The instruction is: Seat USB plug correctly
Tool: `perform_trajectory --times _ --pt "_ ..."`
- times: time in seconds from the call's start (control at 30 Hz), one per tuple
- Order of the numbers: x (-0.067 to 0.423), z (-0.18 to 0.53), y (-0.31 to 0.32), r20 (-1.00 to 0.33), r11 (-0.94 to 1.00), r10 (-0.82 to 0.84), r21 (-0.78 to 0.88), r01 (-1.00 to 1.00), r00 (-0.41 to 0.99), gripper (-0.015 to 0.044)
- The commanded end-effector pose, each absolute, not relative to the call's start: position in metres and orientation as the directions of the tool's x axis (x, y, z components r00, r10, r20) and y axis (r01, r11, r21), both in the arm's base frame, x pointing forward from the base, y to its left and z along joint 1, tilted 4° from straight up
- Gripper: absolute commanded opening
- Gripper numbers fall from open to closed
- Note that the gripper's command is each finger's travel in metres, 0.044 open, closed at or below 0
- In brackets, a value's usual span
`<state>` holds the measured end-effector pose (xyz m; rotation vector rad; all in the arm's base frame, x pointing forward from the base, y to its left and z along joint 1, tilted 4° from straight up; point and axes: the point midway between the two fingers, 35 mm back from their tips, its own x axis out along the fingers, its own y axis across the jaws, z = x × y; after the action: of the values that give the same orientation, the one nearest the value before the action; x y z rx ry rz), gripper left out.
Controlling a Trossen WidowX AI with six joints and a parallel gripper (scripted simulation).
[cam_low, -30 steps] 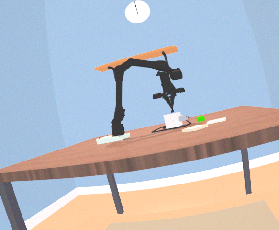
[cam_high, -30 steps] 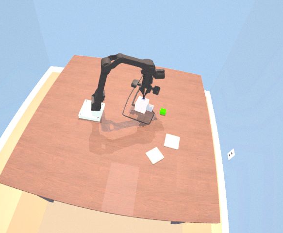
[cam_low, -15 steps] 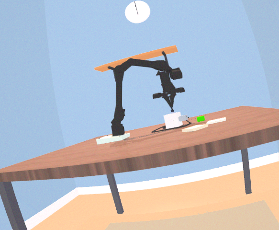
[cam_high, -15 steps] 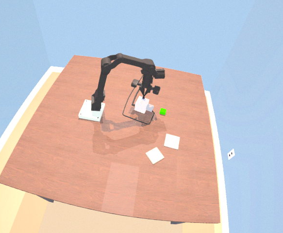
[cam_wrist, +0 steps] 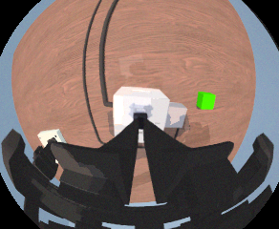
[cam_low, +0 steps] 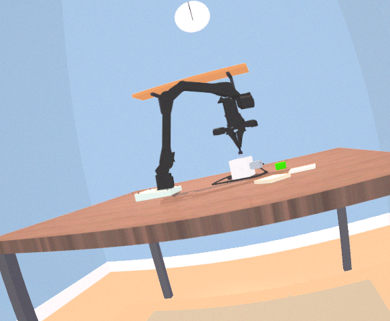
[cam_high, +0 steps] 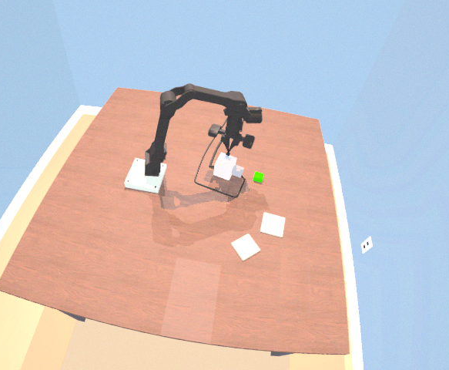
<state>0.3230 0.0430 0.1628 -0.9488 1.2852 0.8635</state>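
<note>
The white power cube stands on the table, with a pale block on one side. My gripper points down over the cube's top and is shut on the USB plug. The small dark plug stands upright just above the top face, over the socket area. A pale bit shows between plug and cube in the exterior view. Whether the plug's tip is in the socket, and which way round it is, cannot be told.
A black cable loops around the cube. A bright green cube lies beyond the pale block. Two flat white tiles lie farther off. The arm's base plate is on the other side.
</note>
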Motion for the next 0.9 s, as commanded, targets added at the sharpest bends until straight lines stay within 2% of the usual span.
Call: perform_trajectory --times 0.0,0.87 --pt "0.323 0.168 0.043 -0.995 0.38 0.003 -0.093 -0.92 0.102 0.0" --pt "0.322 0.18 0.043 -0.995 0.385 0.002 -0.092 -0.918 0.1 0.0"
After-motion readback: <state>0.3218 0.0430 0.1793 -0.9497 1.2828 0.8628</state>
